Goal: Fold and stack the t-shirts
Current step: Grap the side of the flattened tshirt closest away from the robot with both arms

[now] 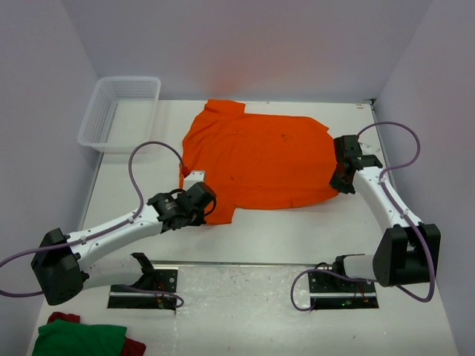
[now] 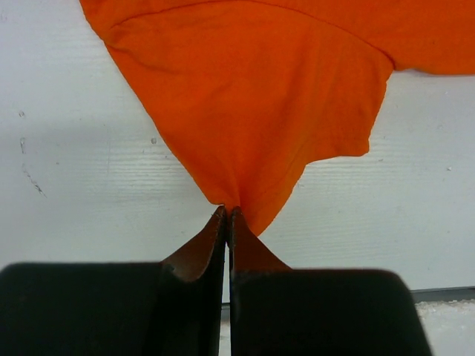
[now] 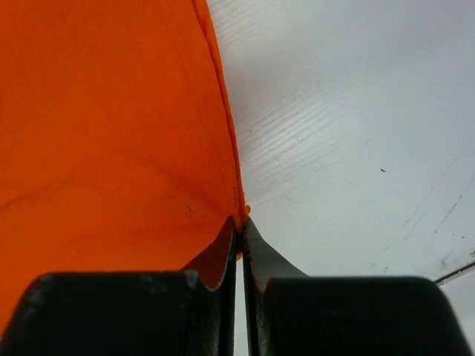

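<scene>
Your left pincer (image 2: 228, 213) pinches a corner of the orange t-shirt (image 1: 260, 159) on the desk (image 1: 297, 237); your right pincer (image 3: 240, 220) pinches its opposite edge.

One orange t-shirt (image 1: 260, 159). One white basket (image 1: 96, 111). One worktop (image 1: 297, 230). Two arms, the left arm (image 1: 119, 226) and the right arm (image 1: 386, 200), each ending in two fingers (image 2: 197, 256), four fingers in all. Two purple cables (image 1: 156, 143), one per arm. Two black base plates (image 1: 159, 282), one under each arm. Two bunched cloths at the near left corner: one green cloth (image 1: 82, 337), one red cloth (image 1: 65, 318).
</scene>
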You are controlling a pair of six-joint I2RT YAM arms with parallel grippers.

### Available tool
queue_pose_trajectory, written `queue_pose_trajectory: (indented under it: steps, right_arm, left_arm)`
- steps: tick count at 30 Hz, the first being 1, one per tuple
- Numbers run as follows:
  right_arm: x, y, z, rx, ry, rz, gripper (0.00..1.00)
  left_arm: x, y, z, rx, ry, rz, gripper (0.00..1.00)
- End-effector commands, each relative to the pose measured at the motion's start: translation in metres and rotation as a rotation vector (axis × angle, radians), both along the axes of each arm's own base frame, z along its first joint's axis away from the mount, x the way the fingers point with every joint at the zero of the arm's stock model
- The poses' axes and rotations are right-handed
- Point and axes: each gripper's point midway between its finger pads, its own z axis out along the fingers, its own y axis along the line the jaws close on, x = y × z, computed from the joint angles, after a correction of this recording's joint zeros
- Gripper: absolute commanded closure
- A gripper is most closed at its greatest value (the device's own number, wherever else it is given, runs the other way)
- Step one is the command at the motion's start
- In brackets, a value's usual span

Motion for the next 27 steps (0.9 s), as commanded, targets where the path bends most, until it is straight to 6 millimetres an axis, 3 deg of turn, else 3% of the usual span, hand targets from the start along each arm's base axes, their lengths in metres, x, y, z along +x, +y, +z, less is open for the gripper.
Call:
queue_pose_trajectory:
  steps: [1, 8, 13, 17, 21, 27]
  right_arm:
    - [-0.006, -0.008, 0.003, -0.034, -0.011, -0.038, 1.0]
    - [0.0, 0.004, -0.009, 0.016, 0.017, -0.001, 1.0]
    - [-0.008, 0.02, -0.011, 0.074, -0.01, 0.036, 1.0]
    - [-0.008, 0.019, -0.006, 0.072, -0.019, 0.023, 1.0]
    - [-0.004, 0.02, -0.009, 0.071, -0.005, 0.019, 1.0]
    - [0.005, 0.014, -0.005, 0.033, 0.008, 0.015, 1.0]
  left_arm:
    - [0.001, -0.007, -0.004, -0.025, 0.003, -0.006, 1.0]
    - [0.013, -0.017, 0.008, -0.005, -0.014, -0.029, 1.0]
    - [0.001, -0.003, 0.003, -0.011, -0.006, 0.005, 1.0]
    - [-0.001, -0.001, 0.004, -0.026, -0.016, -0.005, 1.0]
    - [0.007, 0.001, 0.005, 0.029, -0.023, 0.002, 1.0]
    - [0.03, -0.017, 0.007, -0.003, -0.031, -0.008, 1.0]
